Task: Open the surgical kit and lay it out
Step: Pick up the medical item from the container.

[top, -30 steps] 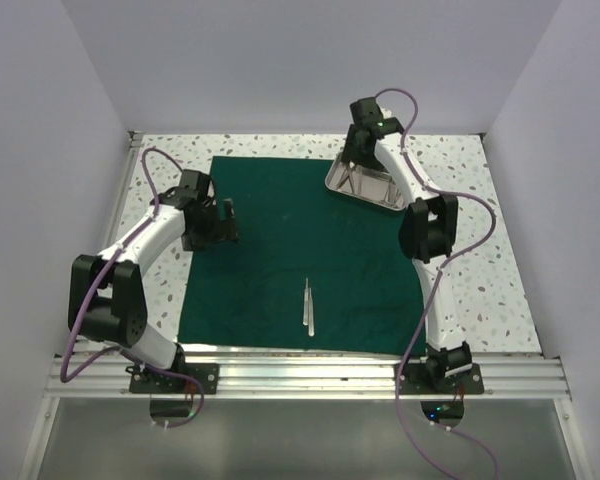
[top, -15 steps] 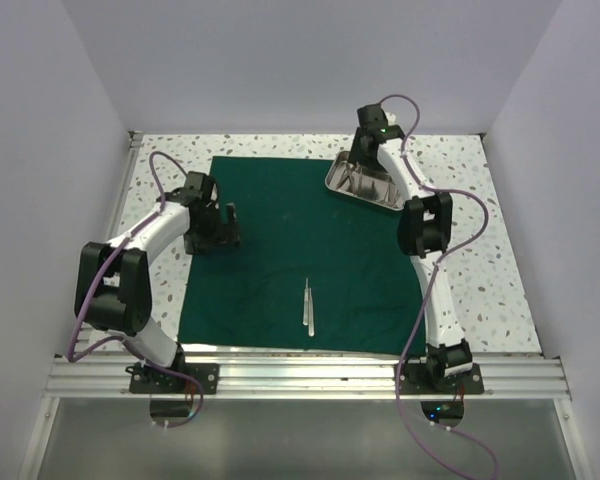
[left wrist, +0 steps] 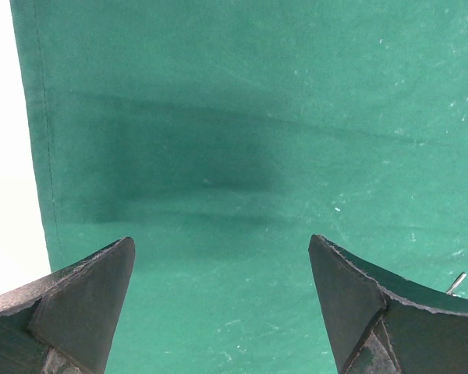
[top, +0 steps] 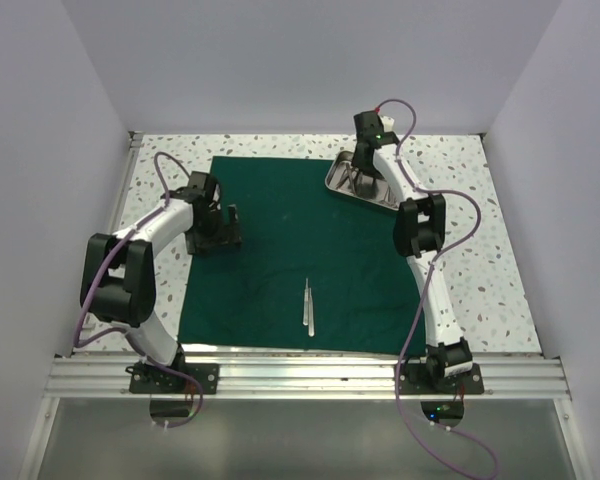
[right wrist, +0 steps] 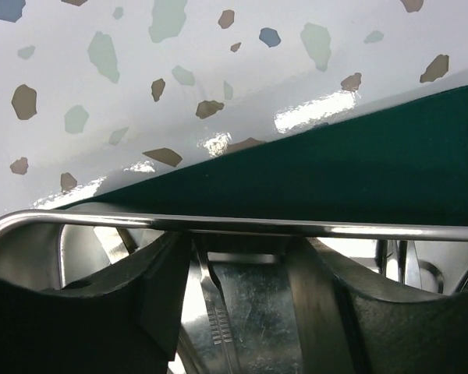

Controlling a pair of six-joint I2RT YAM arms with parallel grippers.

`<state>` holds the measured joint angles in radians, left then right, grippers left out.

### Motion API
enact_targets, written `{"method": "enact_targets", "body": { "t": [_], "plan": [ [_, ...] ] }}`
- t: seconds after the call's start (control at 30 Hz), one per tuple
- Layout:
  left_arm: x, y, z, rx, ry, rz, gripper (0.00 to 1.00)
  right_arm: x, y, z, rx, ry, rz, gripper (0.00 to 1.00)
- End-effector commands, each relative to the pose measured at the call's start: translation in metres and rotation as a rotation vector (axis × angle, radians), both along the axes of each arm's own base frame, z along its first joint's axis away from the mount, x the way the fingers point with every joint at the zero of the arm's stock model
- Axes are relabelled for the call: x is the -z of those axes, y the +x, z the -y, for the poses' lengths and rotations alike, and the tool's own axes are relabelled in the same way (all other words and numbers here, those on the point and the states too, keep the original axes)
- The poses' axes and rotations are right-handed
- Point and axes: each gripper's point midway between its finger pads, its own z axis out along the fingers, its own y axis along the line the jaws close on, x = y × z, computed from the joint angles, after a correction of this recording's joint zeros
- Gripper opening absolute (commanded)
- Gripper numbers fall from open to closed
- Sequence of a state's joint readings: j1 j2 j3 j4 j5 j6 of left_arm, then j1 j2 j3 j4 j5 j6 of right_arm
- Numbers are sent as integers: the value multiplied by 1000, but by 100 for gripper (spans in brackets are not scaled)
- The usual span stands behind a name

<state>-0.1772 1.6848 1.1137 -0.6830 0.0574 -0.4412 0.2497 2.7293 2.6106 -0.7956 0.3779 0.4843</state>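
The dark green cloth lies spread flat on the table. The steel tray sits on its far right corner. My right gripper is open and reaches down into the tray. In the right wrist view its fingers stand just inside the tray rim, astride a slim ridged silver instrument. Ring handles show to the right. Two slim instruments lie side by side on the cloth near the front. My left gripper is open and empty just above the cloth's left part.
The speckled white table surrounds the cloth, and white walls close in the left, right and far sides. In the left wrist view the cloth's hemmed left edge borders bare table. A small silver tip shows at the right.
My right gripper has moved a little to the right and lower into the tray. My left arm has shifted slightly, its gripper staying over the cloth's left part. The two slim instruments on the cloth have not moved.
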Motion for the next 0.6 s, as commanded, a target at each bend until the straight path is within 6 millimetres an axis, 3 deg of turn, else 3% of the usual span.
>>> {"method": "enact_targets", "body": {
  "t": [0.0, 0.2, 0.37, 0.57],
  "plan": [
    [-8, 12, 1, 19, -1, 24, 97, 7, 5, 4, 26, -22, 14, 53],
    [-5, 13, 0, 16, 0, 19, 97, 19, -13, 8, -36, -145, -74, 45],
    [-3, 11, -2, 13, -2, 16, 97, 20, -17, 9, -23, -147, -91, 40],
    [-3, 13, -2, 12, -4, 20, 97, 39, -35, 2, -32, -93, -177, 24]
  ]
}}
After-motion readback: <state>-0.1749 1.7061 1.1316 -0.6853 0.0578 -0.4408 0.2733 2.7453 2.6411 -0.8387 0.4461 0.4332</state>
